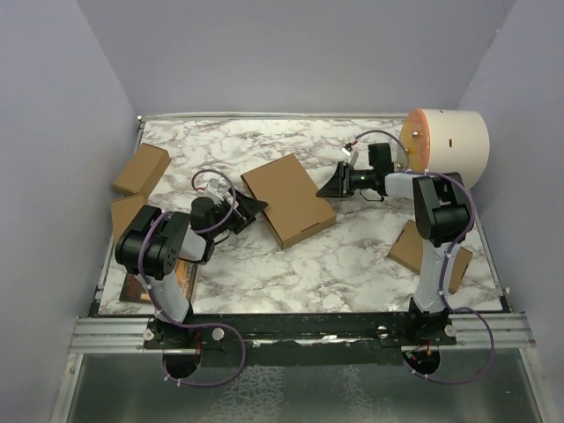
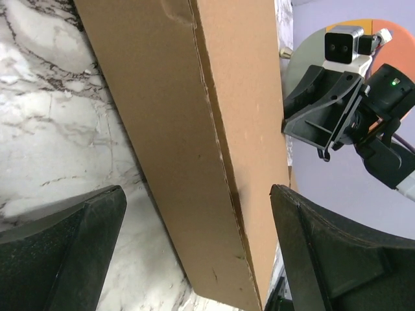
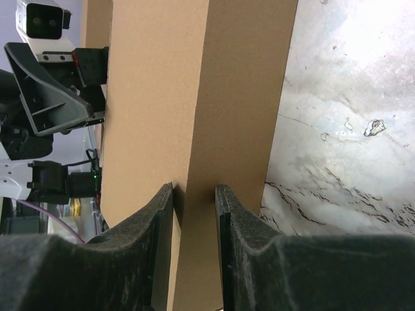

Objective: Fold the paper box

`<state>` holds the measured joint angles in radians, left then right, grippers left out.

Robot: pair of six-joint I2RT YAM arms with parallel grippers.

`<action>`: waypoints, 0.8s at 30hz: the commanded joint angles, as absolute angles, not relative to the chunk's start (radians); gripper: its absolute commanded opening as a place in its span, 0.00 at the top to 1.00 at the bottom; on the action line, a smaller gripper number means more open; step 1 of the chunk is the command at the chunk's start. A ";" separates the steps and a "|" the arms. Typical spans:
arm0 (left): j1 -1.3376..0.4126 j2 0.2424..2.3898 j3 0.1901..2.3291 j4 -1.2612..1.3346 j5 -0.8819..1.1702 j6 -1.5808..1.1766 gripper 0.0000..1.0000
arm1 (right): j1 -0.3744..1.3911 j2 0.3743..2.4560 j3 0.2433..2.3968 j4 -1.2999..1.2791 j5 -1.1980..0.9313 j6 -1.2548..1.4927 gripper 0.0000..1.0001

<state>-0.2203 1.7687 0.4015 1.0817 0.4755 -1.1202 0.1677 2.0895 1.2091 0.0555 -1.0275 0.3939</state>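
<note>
1. At table centre, seen from above: the paper box point(image 1: 288, 201) lies flat on the marble table point(image 1: 352, 264). Its long axis runs roughly from 11 to 5 o'clock.
2. Key relation: one arm on each long side.
   - The left gripper point(image 1: 251, 210) sits at the box's 8 to 9 o'clock, so the box lies toward 2 to 3 o'clock from those jaws.
   - The right gripper point(image 1: 328, 187) sits at the box's 2 to 3 o'clock, roughly midway along that long side.
3. Left jaws: spread wide. In the left wrist view the box's long side wall runs up between the two fingers point(image 2: 71, 253), and neither one is touching it.
4. Right jaws: drawn nearly together, only a slim gap between the fingers point(image 3: 162, 233).
   - Cardboard fills the view behind and between them.
   - Whether a thin lip of card is pinched in that gap, I cannot tell; the angle is too tight.
5. Nearer arm: the right, by my reading. Its tips look to be at the box's edge, while the left is poised around the wall without contact.
6. Box appearance:
   - Plain brown corrugated card, the lid lying down flat.
   - A seam runs along the side where the lid meets the wall.
   - There is a slight crease near the far end of that seam.
   - No flaps are visibly sticking out from above.
</note>
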 commanded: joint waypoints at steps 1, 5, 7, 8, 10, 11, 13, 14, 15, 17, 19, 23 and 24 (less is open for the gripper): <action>-0.244 1.804 0.441 1.094 0.401 -1.123 0.03 | 0.154 2.172 1.162 -0.040 -0.931 0.353 0.76; -0.265 1.835 0.460 1.092 0.365 -1.141 0.03 | 0.153 2.184 1.167 -0.061 -0.905 0.343 0.76; -0.272 1.835 0.460 1.101 0.352 -1.147 0.03 | 0.148 2.185 1.167 -0.067 -0.890 0.340 0.76; -0.275 1.833 0.458 1.102 0.345 -1.148 0.03 | 0.145 2.186 1.167 -0.069 -0.886 0.340 0.76; -0.275 1.826 0.451 1.110 0.337 -1.149 0.03 | 0.138 2.188 1.169 -0.073 -0.880 0.342 0.76; -0.276 1.824 0.444 1.120 0.334 -1.150 0.03 | 0.133 2.188 1.169 -0.075 -0.878 0.342 0.76; -0.276 1.826 0.440 1.138 0.335 -1.155 0.03 | 0.126 2.192 1.169 -0.078 -0.878 0.341 0.76; -0.276 1.828 0.439 1.143 0.337 -1.160 0.03 | 0.123 2.193 1.169 -0.078 -0.878 0.341 0.76; -0.277 1.830 0.438 1.150 0.336 -1.166 0.03 | 0.118 2.194 1.170 -0.080 -0.878 0.340 0.76; -0.279 1.838 0.433 1.177 0.339 -1.178 0.03 | 0.115 2.194 1.169 -0.081 -0.881 0.338 0.76; -0.282 1.844 0.434 1.196 0.340 -1.186 0.03 | 0.114 2.194 1.169 -0.082 -0.885 0.336 0.76; -0.299 1.854 0.452 1.217 0.340 -1.195 0.03 | 0.115 2.195 1.169 -0.081 -0.888 0.334 0.76; -0.305 1.858 0.459 1.216 0.340 -1.197 0.03 | 0.114 2.196 1.169 -0.081 -0.887 0.334 0.76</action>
